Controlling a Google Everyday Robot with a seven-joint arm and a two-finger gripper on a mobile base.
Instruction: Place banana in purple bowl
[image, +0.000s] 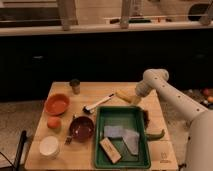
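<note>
The banana (125, 96) is small and yellow and lies on the wooden table (100, 90) just behind the green tray, to the right of the middle. My gripper (135, 100) hangs from the white arm (165, 92) and sits right at the banana's right end. The purple bowl (81, 128) is dark maroon and stands at the front left, beside the tray's left edge, well away from the gripper.
A green tray (98, 135) holds a grey cloth (120, 133) and a block. A white-handled brush (98, 103), orange bowl (56, 104), white bowl (49, 146), orange fruit (53, 122), small cup (75, 86) and green vegetable (156, 135) also lie on the table.
</note>
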